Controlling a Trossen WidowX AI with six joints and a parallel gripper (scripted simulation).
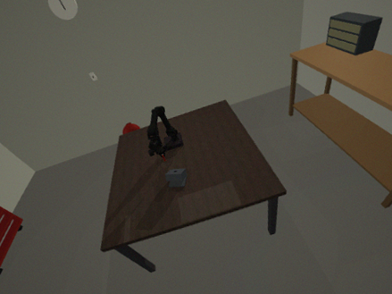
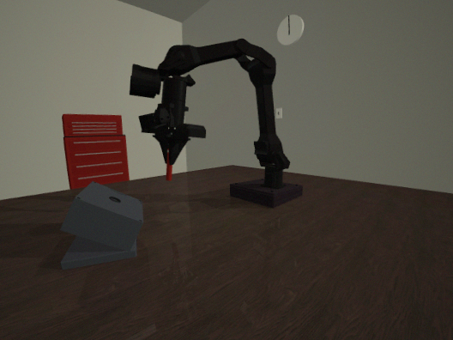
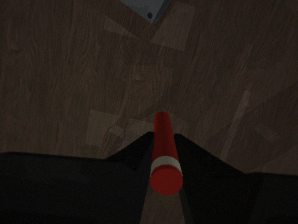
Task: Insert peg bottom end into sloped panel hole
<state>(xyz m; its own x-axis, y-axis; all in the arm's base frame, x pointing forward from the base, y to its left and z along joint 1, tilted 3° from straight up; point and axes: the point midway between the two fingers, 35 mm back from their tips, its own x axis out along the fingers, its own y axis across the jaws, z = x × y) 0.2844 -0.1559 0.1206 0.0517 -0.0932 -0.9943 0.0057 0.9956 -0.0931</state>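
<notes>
A round red peg (image 1: 163, 157) (image 2: 169, 173) (image 3: 164, 142) with a pale band near its top is upright between the fingers, its bottom end in the air above the table. My gripper (image 2: 170, 160) (image 3: 163, 139) points down and is shut on the peg. The grey sloped panel block (image 1: 176, 176) (image 2: 103, 219) stands on the table in front of the arm, away from the peg. Its tilted face has one dark round-looking hole (image 1: 175, 171) (image 2: 115, 199). In the wrist view only a corner of the block (image 3: 147, 7) shows at the top edge.
The wooden table (image 1: 210, 146) (image 2: 300, 266) carries the arm's base (image 1: 174, 141) (image 2: 266, 192) behind the gripper. A red cabinet (image 2: 96, 150) stands beyond the table. An orange-brown workbench (image 1: 361, 73) is off to the right in the top view.
</notes>
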